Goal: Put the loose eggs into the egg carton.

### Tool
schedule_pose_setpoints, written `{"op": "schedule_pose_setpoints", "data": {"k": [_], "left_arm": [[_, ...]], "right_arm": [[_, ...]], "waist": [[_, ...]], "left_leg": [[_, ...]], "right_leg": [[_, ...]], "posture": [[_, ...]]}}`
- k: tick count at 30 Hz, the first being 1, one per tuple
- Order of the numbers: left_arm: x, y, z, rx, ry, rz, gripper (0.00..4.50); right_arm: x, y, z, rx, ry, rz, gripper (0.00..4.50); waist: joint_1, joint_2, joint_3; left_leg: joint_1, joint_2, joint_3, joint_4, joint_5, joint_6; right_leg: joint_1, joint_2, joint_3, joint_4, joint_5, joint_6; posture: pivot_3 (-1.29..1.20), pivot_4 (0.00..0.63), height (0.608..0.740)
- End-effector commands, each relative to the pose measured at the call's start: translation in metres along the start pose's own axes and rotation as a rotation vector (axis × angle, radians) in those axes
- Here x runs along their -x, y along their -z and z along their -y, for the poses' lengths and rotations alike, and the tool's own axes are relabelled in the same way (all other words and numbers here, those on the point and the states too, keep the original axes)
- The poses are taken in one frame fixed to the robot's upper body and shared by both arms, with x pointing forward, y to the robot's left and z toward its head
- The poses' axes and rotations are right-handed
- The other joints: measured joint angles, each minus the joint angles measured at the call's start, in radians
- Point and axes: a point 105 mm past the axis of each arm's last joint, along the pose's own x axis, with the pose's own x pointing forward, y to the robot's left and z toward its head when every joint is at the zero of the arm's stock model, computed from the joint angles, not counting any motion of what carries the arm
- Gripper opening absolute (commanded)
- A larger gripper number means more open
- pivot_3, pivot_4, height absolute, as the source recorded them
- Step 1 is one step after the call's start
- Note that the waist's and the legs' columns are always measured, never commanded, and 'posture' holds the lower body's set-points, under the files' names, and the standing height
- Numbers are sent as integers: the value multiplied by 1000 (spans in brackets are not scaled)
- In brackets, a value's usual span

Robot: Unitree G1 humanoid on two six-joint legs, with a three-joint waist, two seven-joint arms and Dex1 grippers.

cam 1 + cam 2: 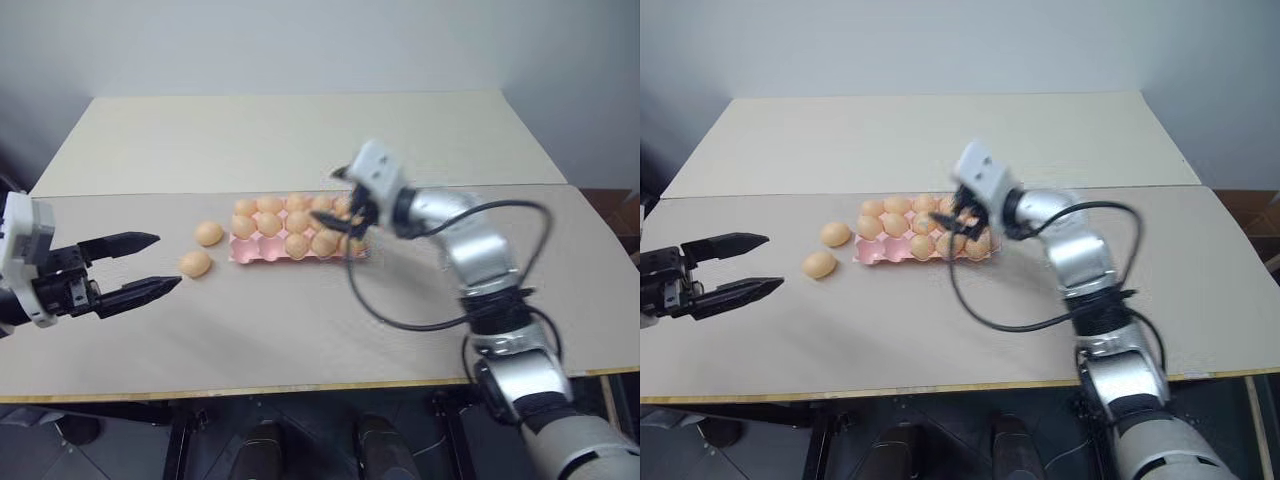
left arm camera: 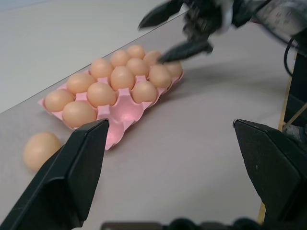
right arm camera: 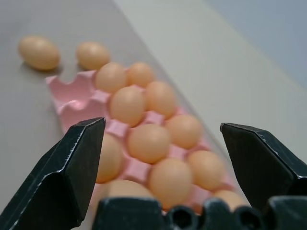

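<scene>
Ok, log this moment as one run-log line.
phase: between placements | right end effector: open, over egg carton | left end effector: open, empty | loose eggs: two on table, left of carton

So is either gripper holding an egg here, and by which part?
No. The left gripper and right gripper are both open and empty; the right one hangs over the egg carton.

I see two loose eggs (image 1: 208,233) (image 1: 195,263), orange-tan, lying just left of the pink egg carton (image 1: 243,252), mostly filled.
</scene>
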Motion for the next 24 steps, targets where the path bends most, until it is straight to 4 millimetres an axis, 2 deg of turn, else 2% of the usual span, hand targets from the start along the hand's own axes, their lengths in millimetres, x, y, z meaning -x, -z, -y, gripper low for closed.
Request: {"op": "schedule_pose_setpoints", "data": {"k": [1, 5, 8, 11, 15, 20, 24], "left_arm": [[7, -6, -8, -45, -41, -1, 4500], [12, 1, -12, -45, -58, -40, 4500], [12, 6, -15, -38, -77, -42, 4500], [11, 7, -12, -39, -77, -32, 4500], [-3, 3, -10, -64, -131, -13, 4500], [-26, 23, -1, -50, -244, 1, 4500], [-35, 30, -5, -40, -350, 32, 4500]], "right_arm": [[44, -15, 8, 1, 1, 79, 4447], [88, 1, -2, -43, -46, 71, 4447], [108, 22, -17, -64, -84, 0, 4447], [115, 26, -22, -76, -82, -18, 4447], [117, 24, -17, -96, -40, -19, 4447], [119, 24, -16, -92, -20, -36, 4447], [122, 24, -15, -97, -15, -52, 4447]], "waist": [[2, 0, 0], [-1, 0, 0], [1, 0, 0], [-8, 0, 0], [-9, 0, 0], [1, -1, 0], [11, -1, -1]], "left_leg": [[0, 0, 0, 0, 0, 0], [1, 0, 1, 0, 0, 0], [1, 0, 1, 0, -1, 1], [2, 0, 2, 0, -1, 1], [4, 1, 2, 0, -1, 1], [2, 0, 2, 1, -1, 1], [3, 0, 2, 1, -1, 1]], "right_leg": [[0, 0, 0, -1, 0, 0], [1, 0, 0, -4, 0, 0], [2, 0, 0, -4, 0, 0], [2, 0, 2, -3, 0, 0], [3, 1, 2, -2, 0, 0], [3, -1, 2, -4, 0, 0], [3, -1, 2, -3, 0, 0]], "posture": [[0, 150, 740], [0, 150, 740], [0, 150, 740], [0, 150, 740], [0, 150, 740], [0, 150, 740], [0, 150, 740]]}}
